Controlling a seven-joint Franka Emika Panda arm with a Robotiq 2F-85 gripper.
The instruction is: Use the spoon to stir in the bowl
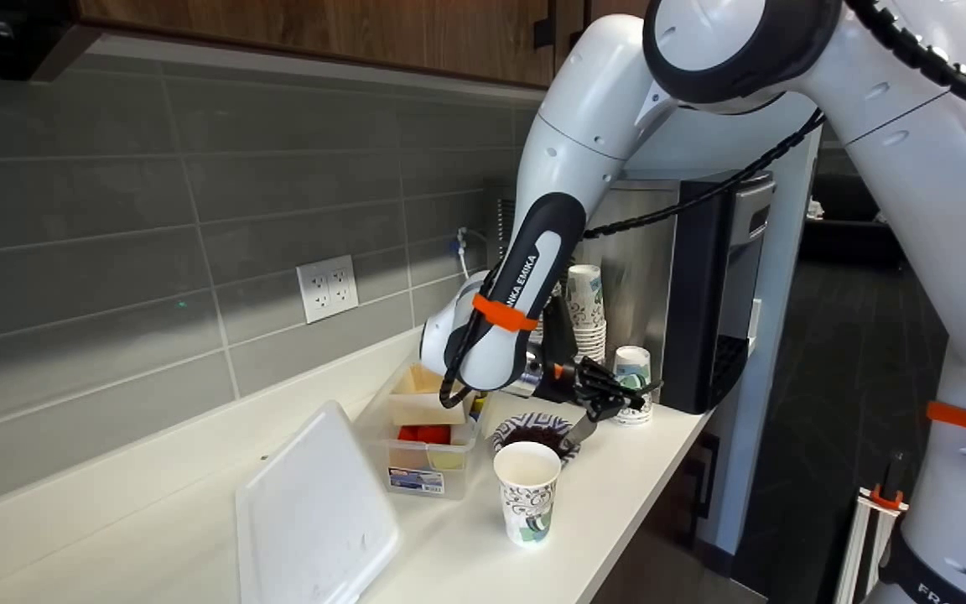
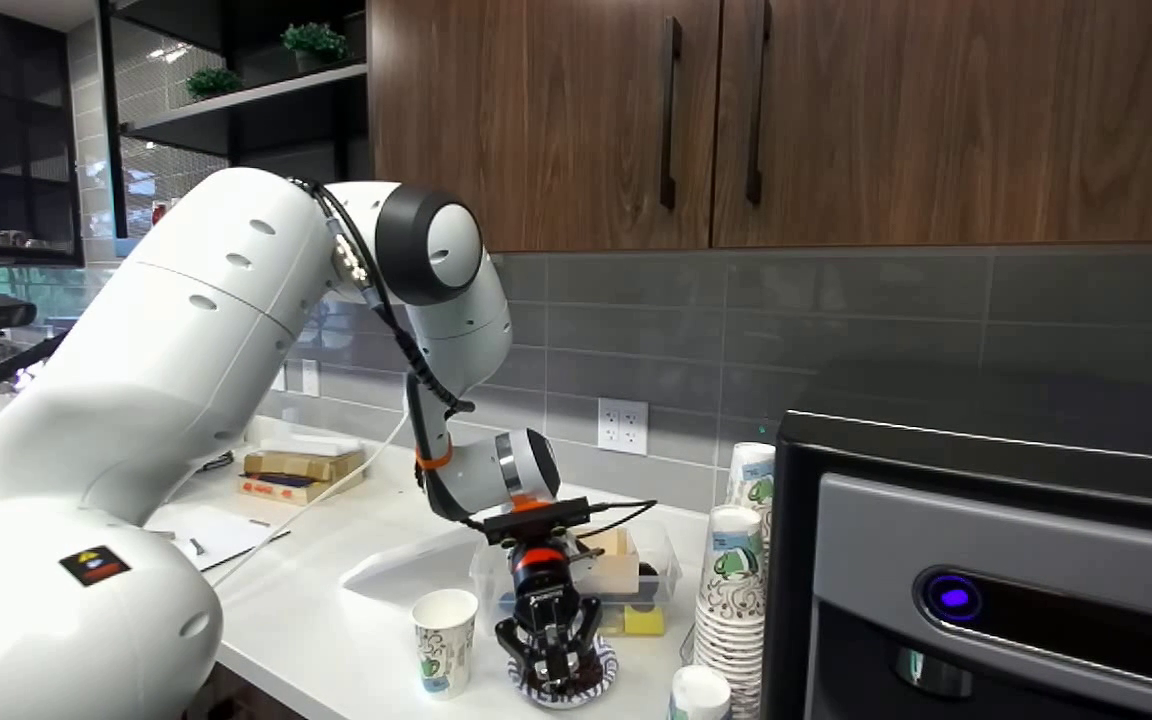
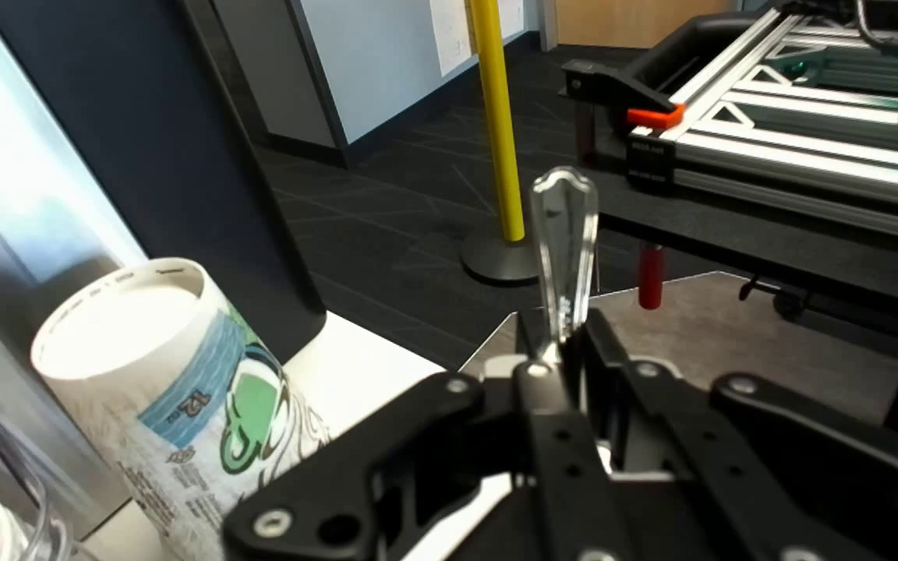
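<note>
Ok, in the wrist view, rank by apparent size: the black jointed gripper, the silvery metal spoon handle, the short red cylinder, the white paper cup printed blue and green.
Largest to smallest:
1. Black gripper
2. Paper cup
3. Spoon handle
4. Red cylinder
The cylinder hangs farther back, so its true size is unsure.

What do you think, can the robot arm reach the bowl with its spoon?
Probably yes. The gripper holds the spoon, whose low end seems to slant down to the bowl in an exterior view. The paper cup stands apart from the bowl, so it likely won't block the way.
</note>
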